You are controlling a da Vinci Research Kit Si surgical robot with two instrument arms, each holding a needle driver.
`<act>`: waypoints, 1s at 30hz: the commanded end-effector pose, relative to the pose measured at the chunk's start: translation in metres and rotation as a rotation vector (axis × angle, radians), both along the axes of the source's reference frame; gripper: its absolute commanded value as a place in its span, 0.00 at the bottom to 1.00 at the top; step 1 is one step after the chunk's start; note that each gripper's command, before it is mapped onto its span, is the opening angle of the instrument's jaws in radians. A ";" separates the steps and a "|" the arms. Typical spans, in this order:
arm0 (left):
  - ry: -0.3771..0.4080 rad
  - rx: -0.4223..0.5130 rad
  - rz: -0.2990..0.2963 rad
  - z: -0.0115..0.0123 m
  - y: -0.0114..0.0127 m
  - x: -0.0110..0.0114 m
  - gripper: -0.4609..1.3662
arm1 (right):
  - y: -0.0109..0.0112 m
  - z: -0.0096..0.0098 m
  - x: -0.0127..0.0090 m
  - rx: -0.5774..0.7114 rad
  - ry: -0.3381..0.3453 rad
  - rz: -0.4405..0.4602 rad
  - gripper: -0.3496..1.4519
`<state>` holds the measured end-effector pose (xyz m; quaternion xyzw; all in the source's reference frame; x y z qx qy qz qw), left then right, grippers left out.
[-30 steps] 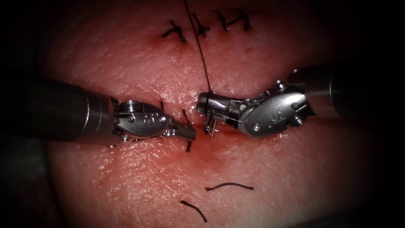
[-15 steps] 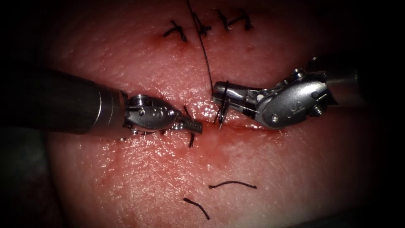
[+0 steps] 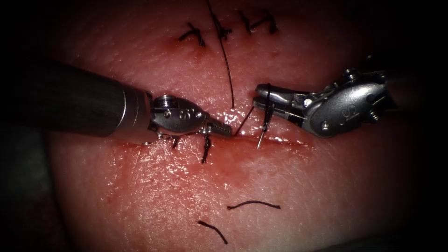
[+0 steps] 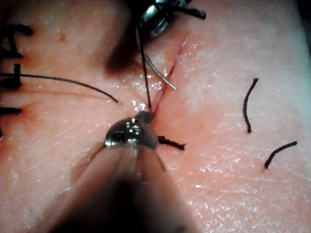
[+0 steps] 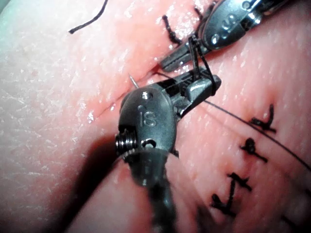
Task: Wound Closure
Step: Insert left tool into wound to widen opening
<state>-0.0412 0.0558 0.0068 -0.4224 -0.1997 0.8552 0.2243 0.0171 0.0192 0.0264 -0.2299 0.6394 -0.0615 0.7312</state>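
Note:
In the endoscope view my right tool [image 3: 261, 97] is shut on the curved needle [image 3: 266, 114] near its middle. The needle hangs free above the cut [image 3: 284, 141], tip pointing down. Thread [image 3: 244, 121] runs from the needle down into the tissue [image 3: 186, 186] at the cut. A longer strand [image 3: 226, 60] trails upward. My left tool [image 3: 224, 129] is shut, its tip resting at the cut just left of where the thread enters. The left wrist view shows its tip [image 4: 145, 116], the thread [image 4: 144, 68] and the needle [image 4: 158, 73]. The right wrist view shows the right tool [image 5: 206, 82] gripping the needle.
Several finished stitches [image 3: 228, 28] cross a closed cut at the top. Two more stitches [image 3: 205, 147] sit under the left tool. Two cut ends of thread [image 3: 254, 204] [image 3: 213, 231] lie loose on the lower tissue. Red fluid wets the cut's edges.
My right tool has moved right and slightly up with the needle, lifting it off the cut and drawing thread after it. The left tool has advanced right along the cut.

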 end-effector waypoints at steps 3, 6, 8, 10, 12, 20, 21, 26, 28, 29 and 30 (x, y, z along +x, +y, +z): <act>-0.005 0.007 0.019 0.0005 -0.0004 0.0002 0.06 | 0.0000 0.0000 -0.0001 -0.001 0.003 0.004 0.00; 0.012 0.018 0.034 0.0010 -0.0010 0.0006 0.06 | 0.0000 0.0001 -0.0001 -0.001 0.002 0.004 0.00; 0.017 0.017 0.045 0.0012 -0.0013 0.0007 0.06 | 0.0000 0.0001 0.0000 -0.002 0.002 0.005 0.00; 0.023 0.015 0.054 0.0015 -0.0017 0.0009 0.06 | 0.0000 0.0001 0.0001 -0.003 0.001 0.006 0.00; 0.032 0.016 0.068 0.0017 -0.0020 0.0010 0.06 | -0.0001 0.0002 0.0003 -0.005 0.003 0.009 0.00; 0.074 0.009 0.094 0.0032 -0.0020 0.0008 0.06 | -0.0007 0.0001 0.0010 -0.011 0.005 0.009 0.00; 0.082 0.001 0.089 0.0034 -0.0019 0.0009 0.06 | -0.0009 0.0000 0.0011 -0.018 0.004 0.008 0.00; 0.185 -0.071 -0.004 0.0048 -0.0008 0.0013 0.06 | -0.0019 0.0000 0.0018 -0.017 0.010 0.000 0.00; 0.252 -0.083 -0.020 0.0052 -0.0008 0.0014 0.06 | -0.0025 0.0002 0.0020 -0.011 0.012 -0.006 0.00; 0.280 -0.079 -0.012 0.0054 -0.0009 0.0015 0.06 | -0.0025 0.0002 0.0020 -0.012 0.012 -0.006 0.00; 0.311 -0.074 -0.002 0.0056 -0.0011 0.0015 0.06 | -0.0026 0.0003 0.0021 -0.008 0.014 -0.006 0.00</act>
